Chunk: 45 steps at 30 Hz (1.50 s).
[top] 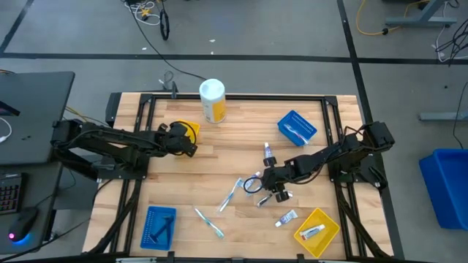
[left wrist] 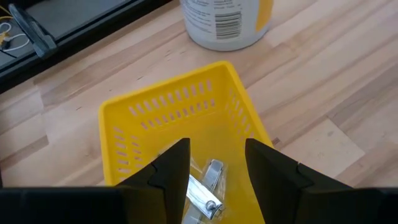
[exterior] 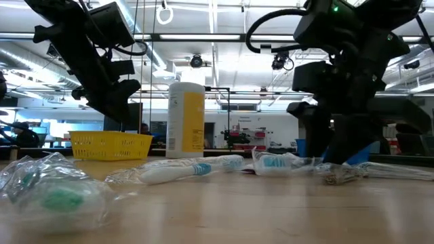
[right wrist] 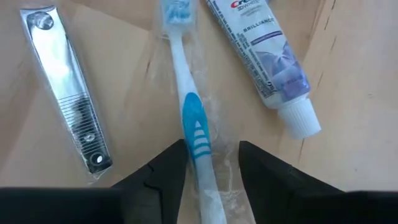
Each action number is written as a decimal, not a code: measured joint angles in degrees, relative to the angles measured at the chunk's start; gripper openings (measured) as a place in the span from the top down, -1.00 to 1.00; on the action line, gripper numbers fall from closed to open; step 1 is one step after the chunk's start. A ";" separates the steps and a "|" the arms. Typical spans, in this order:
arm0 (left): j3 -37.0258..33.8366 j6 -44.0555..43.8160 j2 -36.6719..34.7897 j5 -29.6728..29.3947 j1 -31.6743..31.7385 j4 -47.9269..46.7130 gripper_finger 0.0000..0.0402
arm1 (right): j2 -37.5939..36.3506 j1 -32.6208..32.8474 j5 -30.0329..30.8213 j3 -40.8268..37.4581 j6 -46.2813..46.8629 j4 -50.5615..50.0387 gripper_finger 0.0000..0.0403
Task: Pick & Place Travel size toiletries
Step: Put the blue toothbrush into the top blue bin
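My right gripper [right wrist: 211, 149] [top: 267, 183] is open and low over the middle of the table. Its fingers stand on either side of a white-and-blue toothbrush [right wrist: 191, 118] in a clear wrapper, which lies flat on the wood. A wrapped nail clipper [right wrist: 65, 93] and a small white toothpaste tube [right wrist: 267, 56] lie beside it. My left gripper [left wrist: 216, 152] [top: 191, 140] is open above the yellow tray [left wrist: 168, 87] at the far left. A wrapped metal clipper [left wrist: 208, 186] lies in that tray, below the fingers. My right gripper comes from above, its open fingers [right wrist: 171, 165] astride the toothbrush's handle [right wrist: 198, 146] and across it. Whether they touch the handle or its clear wrapper, I cannot tell. The toothbrush lies flat on the table.
Two more wrapped toothbrushes [top: 231, 193] [top: 209, 221] and a small tube [top: 287, 218] lie toward the near edge. A yellow tray [top: 333, 226] holding a tube sits near right, a blue tray [top: 150, 213] near left, another blue tray [top: 287, 119] far right. The yellow canister [top: 212, 101] stands at the far edge.
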 joint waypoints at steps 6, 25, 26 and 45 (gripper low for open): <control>0.00 0.03 0.00 0.00 -0.02 0.00 0.19 | 0.07 -0.09 -1.83 -0.09 0.20 0.40 0.49; 0.00 0.16 0.00 -0.02 0.00 -0.09 0.19 | -10.56 0.96 -4.35 1.59 10.19 -6.02 0.81; 0.00 0.17 0.00 -0.02 -0.01 -0.09 0.19 | -12.30 0.83 -3.36 1.86 10.69 -8.03 0.81; 0.00 -0.01 0.00 -0.28 0.00 -0.02 0.19 | -35.10 -28.18 21.17 2.19 29.22 -43.67 0.81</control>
